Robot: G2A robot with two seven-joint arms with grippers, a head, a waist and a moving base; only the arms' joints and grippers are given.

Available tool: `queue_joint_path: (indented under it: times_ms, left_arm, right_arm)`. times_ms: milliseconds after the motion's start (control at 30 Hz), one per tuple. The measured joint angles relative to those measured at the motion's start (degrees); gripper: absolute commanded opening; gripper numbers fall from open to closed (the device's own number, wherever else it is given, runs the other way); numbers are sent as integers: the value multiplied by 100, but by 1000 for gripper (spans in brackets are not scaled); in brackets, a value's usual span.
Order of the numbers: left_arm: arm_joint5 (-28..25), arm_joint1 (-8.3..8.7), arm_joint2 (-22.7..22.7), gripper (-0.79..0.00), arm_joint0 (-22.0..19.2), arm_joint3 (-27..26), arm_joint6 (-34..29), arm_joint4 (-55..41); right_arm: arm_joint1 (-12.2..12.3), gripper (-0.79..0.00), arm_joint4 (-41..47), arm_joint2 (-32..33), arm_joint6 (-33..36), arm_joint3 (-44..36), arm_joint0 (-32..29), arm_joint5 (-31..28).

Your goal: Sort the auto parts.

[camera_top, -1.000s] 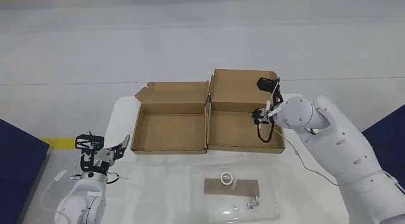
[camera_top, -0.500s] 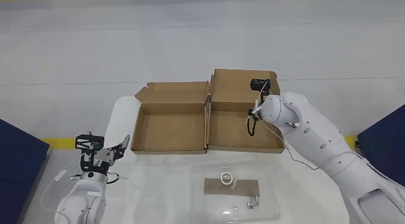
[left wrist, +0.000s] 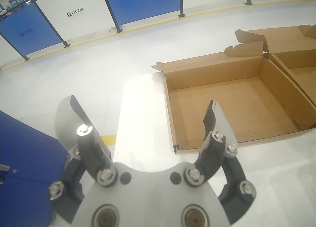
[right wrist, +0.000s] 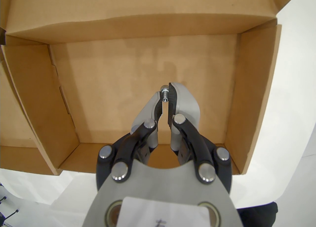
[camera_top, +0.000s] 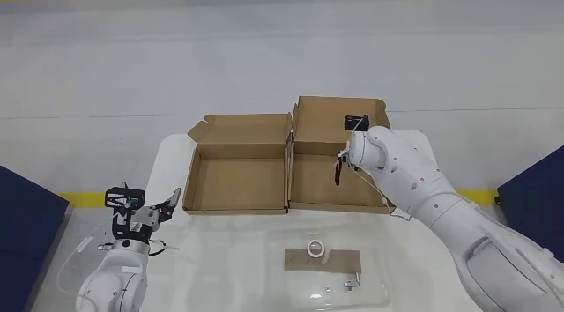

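Note:
My right gripper (right wrist: 165, 97) hangs over the inside of the right cardboard box (right wrist: 251, 84), shut on a small silver bolt (right wrist: 164, 93) held at its fingertips. In the top view this gripper (camera_top: 339, 171) is above the right box (camera_top: 304, 196). The left cardboard box (camera_top: 196, 171) beside it holds nothing. My left gripper (left wrist: 148, 119) stands open with nothing between its fingers, off the table's left front corner, a short way from the left box (left wrist: 279, 104). In the top view the left gripper (camera_top: 157, 212) sits low at the left.
On the table's front part lie a flat brown cardboard piece (camera_top: 326, 262) with a white ring (camera_top: 315, 248) on it, and a small metal part (camera_top: 352, 284) on a clear plastic sheet (camera_top: 370, 294). Both boxes have their lids (camera_top: 339, 118) folded back.
The right arm has swung left and inward, carrying its gripper from the right box's right side to over its middle. The left arm has stayed still.

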Motion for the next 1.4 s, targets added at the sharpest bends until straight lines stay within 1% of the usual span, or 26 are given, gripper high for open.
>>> queue_joint_path:
  times_ms: [133,233,300,700,867,1400]
  left_arm:
    - [0,0,0,0,0,0,0,0]
    - [0,0,0,0,0,0,0,0]
    - [0,0,0,0,0,0,0,0]
    - [0,0,0,0,0,0,0,0]
    - [0,0,0,0,0,0,0,0]
    - [0,0,0,0,0,0,0,0]
  right_arm:
    - [5,-785,-10,11,-28,-3,-26,-10]
    - [13,-785,32,124,-283,79,-168,-22]
    - [23,-785,59,206,-333,161,-215,20]
    - [106,-785,-128,538,-300,266,-487,332]
    - [121,-785,-161,653,-283,284,-583,344]
    - [3,-785,-235,749,-210,468,-663,213]
